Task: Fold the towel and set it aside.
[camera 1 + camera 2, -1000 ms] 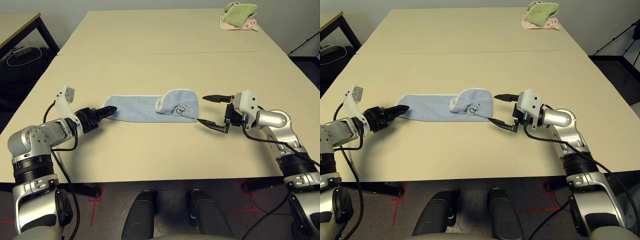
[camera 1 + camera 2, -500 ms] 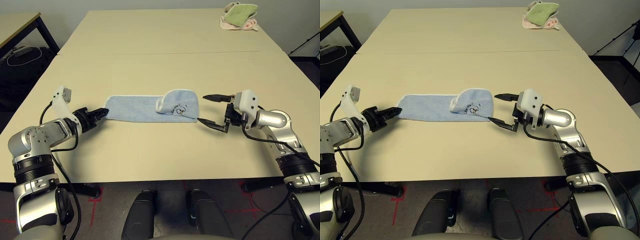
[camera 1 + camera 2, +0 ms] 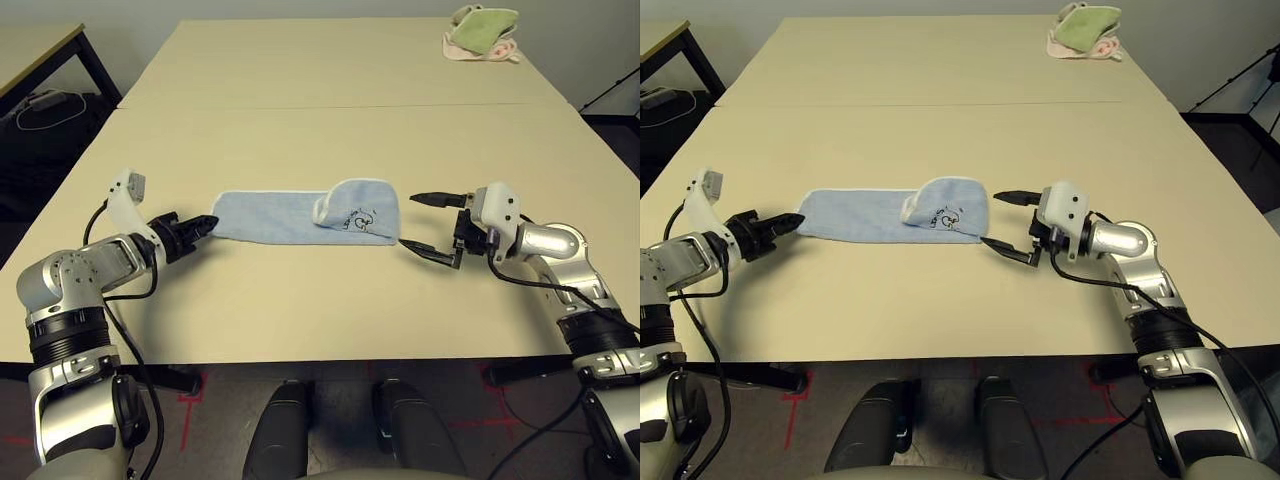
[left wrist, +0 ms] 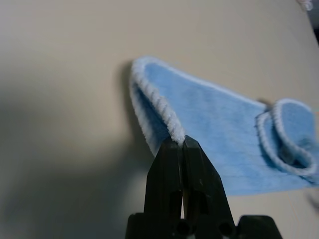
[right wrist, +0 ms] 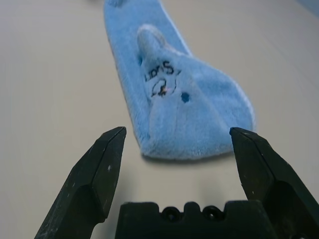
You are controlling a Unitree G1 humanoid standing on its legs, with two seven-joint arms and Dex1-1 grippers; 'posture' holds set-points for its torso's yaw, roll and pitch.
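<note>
The light blue towel (image 3: 280, 215) lies as a long strip across the near half of the table (image 3: 300, 120). Its right end is folded back over itself, showing a small dark embroidered mark (image 3: 358, 220). My left gripper (image 3: 208, 222) sits at the strip's left end, low over the table. In the left wrist view its fingertips (image 4: 172, 149) are shut on the towel's white edging (image 4: 164, 112), which rises slightly toward them. My right gripper (image 3: 412, 221) stands open just right of the folded end, apart from it, with the towel (image 5: 189, 114) ahead of its spread fingers.
A pile of green and pink cloths (image 3: 480, 32) sits at the table's far right corner. A seam (image 3: 320, 105) runs across the table beyond the towel. Another table (image 3: 30, 45) and a dark bag (image 3: 45, 115) stand at the far left.
My left gripper has gone from open to shut at the towel's left end and drawn back a little to the left. The right gripper stays open, shifted slightly right.
</note>
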